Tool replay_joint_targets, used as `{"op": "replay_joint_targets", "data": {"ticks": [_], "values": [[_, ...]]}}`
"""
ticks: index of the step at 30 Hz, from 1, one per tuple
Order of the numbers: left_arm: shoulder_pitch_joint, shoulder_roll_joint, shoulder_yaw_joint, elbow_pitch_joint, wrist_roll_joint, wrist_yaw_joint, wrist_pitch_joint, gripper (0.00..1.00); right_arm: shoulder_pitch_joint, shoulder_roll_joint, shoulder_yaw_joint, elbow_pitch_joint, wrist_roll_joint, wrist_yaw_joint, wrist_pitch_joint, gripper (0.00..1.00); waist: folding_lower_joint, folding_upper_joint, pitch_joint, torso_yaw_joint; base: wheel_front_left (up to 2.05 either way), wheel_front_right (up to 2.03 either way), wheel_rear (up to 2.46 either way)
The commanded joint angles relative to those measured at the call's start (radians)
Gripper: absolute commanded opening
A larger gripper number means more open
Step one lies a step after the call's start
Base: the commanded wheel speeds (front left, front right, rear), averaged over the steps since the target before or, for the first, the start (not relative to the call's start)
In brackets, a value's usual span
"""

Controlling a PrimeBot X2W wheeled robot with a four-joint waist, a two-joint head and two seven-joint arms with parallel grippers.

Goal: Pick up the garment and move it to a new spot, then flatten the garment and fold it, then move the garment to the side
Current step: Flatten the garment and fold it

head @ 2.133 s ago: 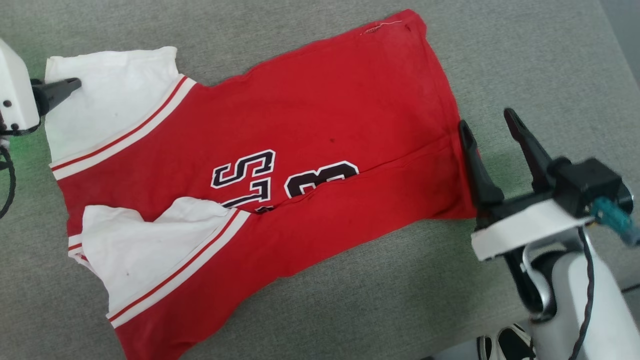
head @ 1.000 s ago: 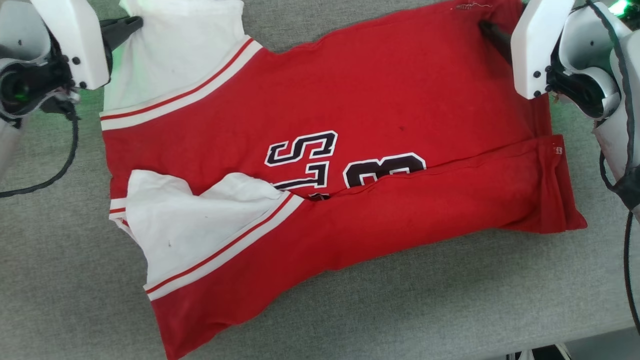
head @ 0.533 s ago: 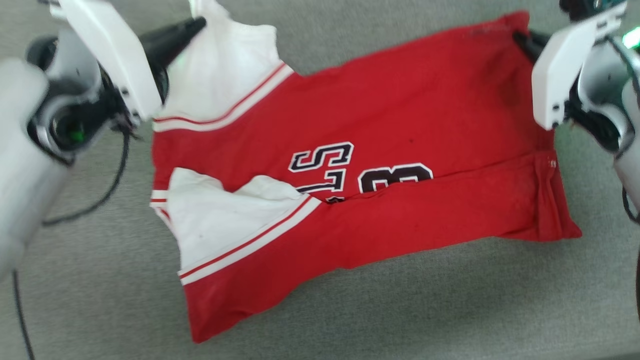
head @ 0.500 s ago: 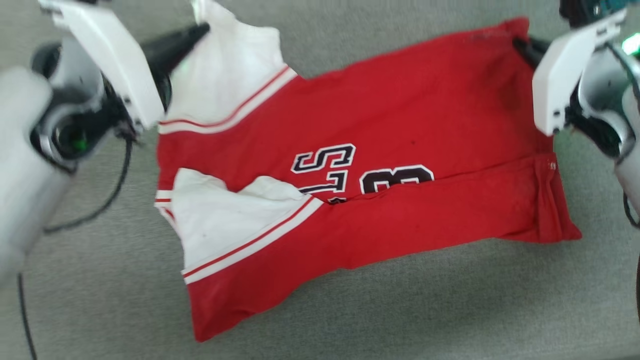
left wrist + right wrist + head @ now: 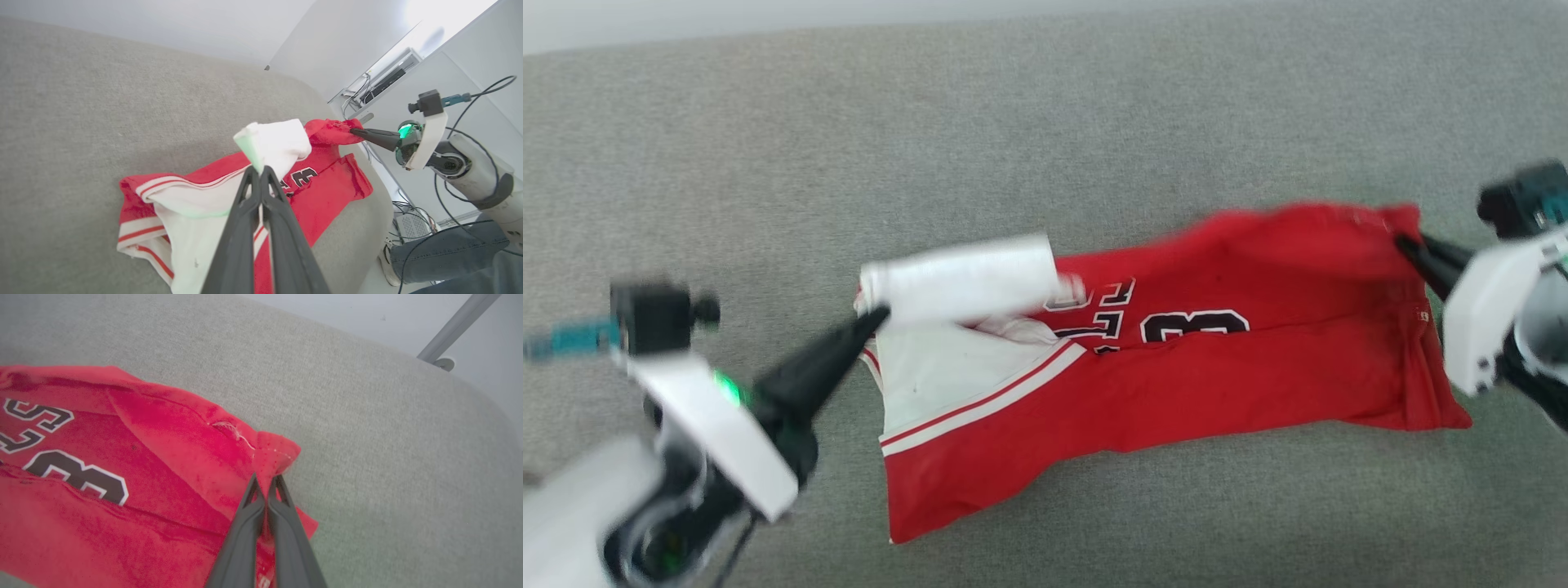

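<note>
Jersey [image 5: 1192, 367] mid-frame, pinched at two corners over grey upholstery [image 5: 1013, 122].
My left gripper [image 5: 880, 314] clamps the white sleeve at centre-left; my right gripper [image 5: 1403, 242] clamps the red hem corner at far right.

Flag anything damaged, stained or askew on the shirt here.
The garment has a loose white thread and puckered stitching at the hem corner pinched by the right gripper; a seam looks frayed there. A small dark speck marks the red fabric near the number. Nothing else stands out.
</note>
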Motion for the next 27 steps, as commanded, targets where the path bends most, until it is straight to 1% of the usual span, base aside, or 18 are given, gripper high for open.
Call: {"op": "replay_joint_targets", "data": {"ticks": [1, 3, 6, 8, 11, 13, 14, 15, 18, 23, 24, 25, 26, 27], "values": [[0.031, 0.006, -0.002, -0.015, 0.003, -0.002, -0.027, 0.0, 0.036, -0.005, -0.018, -0.018, 0.002, -0.002, 0.008, 0.0, 0.0, -0.0001, -0.008, 0.008, 0.0, 0.0, 0.0], [0.098, 0.023, -0.014, -0.04, 0.004, -0.002, -0.068, 0.0, 0.104, -0.014, -0.06, -0.059, -0.007, -0.002, 0.018, 0.0, 0.0, -0.0001, -0.013, 0.012, 0.0, 0.0, 0.0], [0.177, 0.028, -0.022, -0.066, 0.005, 0.0, -0.102, 0.0, 0.205, -0.019, -0.146, -0.11, -0.018, -0.002, 0.036, 0.0, 0.0, -0.0001, -0.018, 0.021, 0.0, 0.0, 0.0], [0.216, 0.026, -0.026, -0.069, 0.021, 0.014, -0.113, 0.0, 0.266, -0.008, -0.205, -0.143, -0.025, -0.002, 0.05, 0.0, 0.0, -0.0001, -0.018, 0.027, 0.0, 0.0, 0.0], [0.246, -0.004, -0.017, -0.06, 0.01, 0.014, -0.12, 0.0, 0.336, 0.006, -0.273, -0.185, -0.053, -0.002, 0.074, 0.0, 0.0, -0.0001, -0.013, 0.038, 0.0, 0.0, 0.0], [0.243, -0.022, -0.023, -0.031, 0.036, 0.012, -0.121, 0.0, 0.361, 0.032, -0.304, -0.199, -0.067, -0.002, 0.09, 0.0, 0.0, -0.0001, -0.007, 0.042, 0.0, 0.0, 0.0], [0.229, -0.065, -0.021, 0.01, 0.038, 0.008, -0.123, 0.0, 0.372, 0.068, -0.334, -0.193, -0.069, -0.002, 0.103, 0.0, 0.0, -0.0001, -0.003, 0.045, 0.0, 0.0, 0.0], [0.227, -0.086, -0.02, 0.033, 0.034, 0.006, -0.124, 0.0, 0.374, 0.081, -0.343, -0.182, -0.079, -0.002, 0.107, 0.0, 0.0, -0.0001, -0.001, 0.046, 0.0, 0.0, 0.0], [0.217, -0.128, -0.027, 0.122, 0.055, 0.001, -0.126, 0.0, 0.357, 0.125, -0.35, -0.14, -0.095, -0.002, 0.109, 0.0, 0.0, -0.0001, 0.004, 0.041, 0.0, 0.0, 0.0], [0.204, -0.185, -0.036, 0.222, 0.089, -0.002, -0.129, 0.0, 0.33, 0.158, -0.339, -0.082, -0.119, -0.002, 0.092, 0.0, 0.0, -0.0001, 0.017, 0.039, 0.0, 0.0, 0.0], [0.201, -0.192, -0.037, 0.228, 0.092, -0.002, -0.129, 0.0, 0.326, 0.16, -0.337, -0.077, -0.123, -0.002, 0.085, 0.13, 0.0, -0.0001, 0.018, 0.04, 0.0, 0.0, 0.0], [0.199, -0.192, -0.039, 0.237, 0.099, -0.002, -0.128, 0.07, 0.321, 0.16, -0.335, -0.077, -0.128, -0.002, 0.076, 0.34, 0.0, -0.0001, 0.019, 0.041, 0.0, 0.0, 0.0], [0.197, -0.19, -0.044, 0.245, 0.11, -0.003, -0.128, 0.31, 0.321, 0.16, -0.336, -0.076, -0.126, -0.002, 0.071, 0.49, 0.0, -0.0001, 0.019, 0.043, 0.0, 0.0, 0.0], [0.194, -0.19, -0.043, 0.255, 0.121, -0.003, -0.129, 0.46, 0.323, 0.157, -0.34, -0.078, -0.128, -0.002, 0.066, 0.93, 0.0, -0.0001, 0.018, 0.048, 0.0, 0.0, 0.0]]}}
